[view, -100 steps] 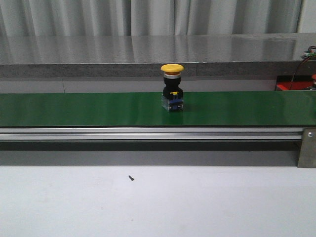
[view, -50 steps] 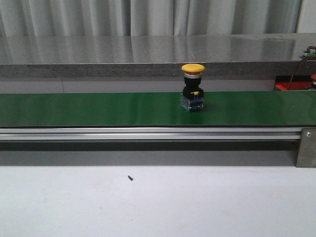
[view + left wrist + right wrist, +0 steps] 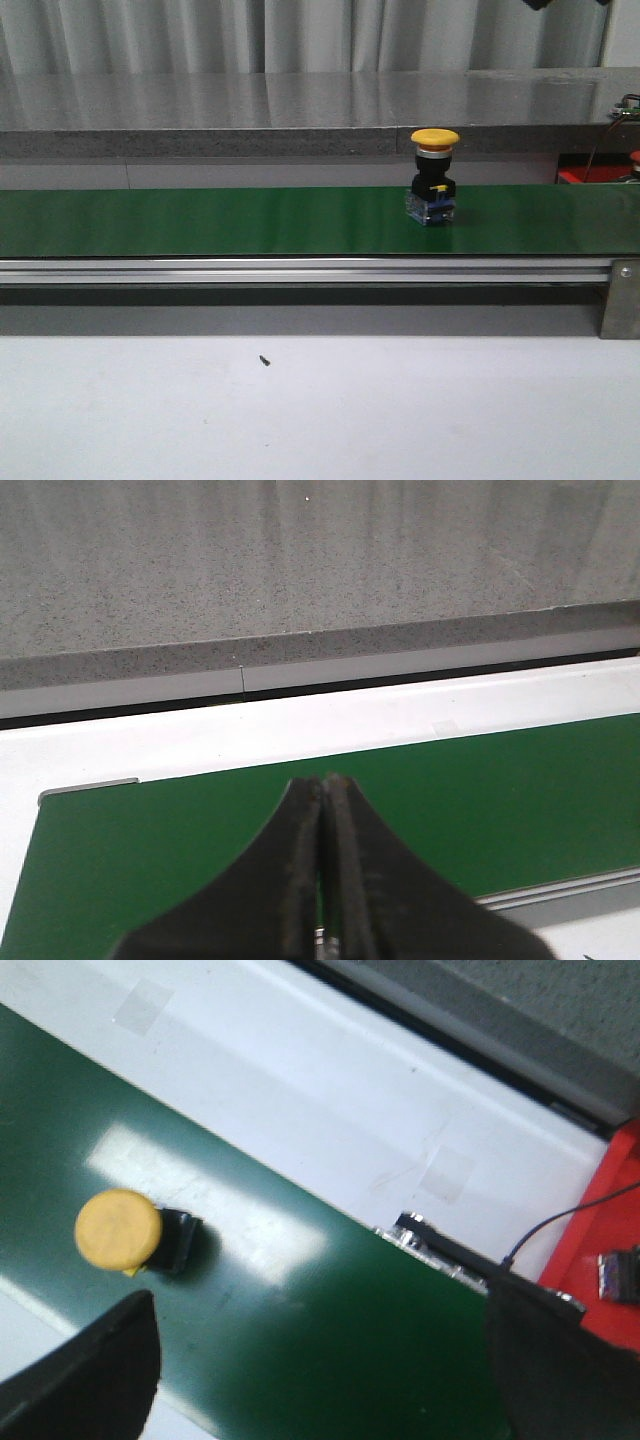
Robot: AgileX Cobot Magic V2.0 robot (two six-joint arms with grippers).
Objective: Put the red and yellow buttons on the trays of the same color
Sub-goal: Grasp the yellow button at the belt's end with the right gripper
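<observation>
A yellow button [image 3: 434,175] with a black body stands upright on the green conveyor belt [image 3: 200,220], right of centre. It also shows in the right wrist view [image 3: 120,1228]. My right gripper [image 3: 318,1305] is open and empty above the belt; the button lies beyond its one finger [image 3: 95,1370], apart from it. My left gripper [image 3: 325,785] is shut and empty over the belt's end [image 3: 150,840]. A red tray [image 3: 592,173] lies past the belt at the far right, also in the right wrist view [image 3: 612,1225]. No yellow tray or red button is clearly in view.
A grey stone ledge [image 3: 300,110] runs behind the belt. An aluminium rail [image 3: 300,270] runs along its front, with a metal bracket [image 3: 620,300] at the right. A white table [image 3: 320,410] lies in front. A black cable [image 3: 560,1225] hangs near the red tray.
The yellow button has ridden the belt to the right, from the middle to right of centre. A dark part of an arm now shows at the top right of the front view.
</observation>
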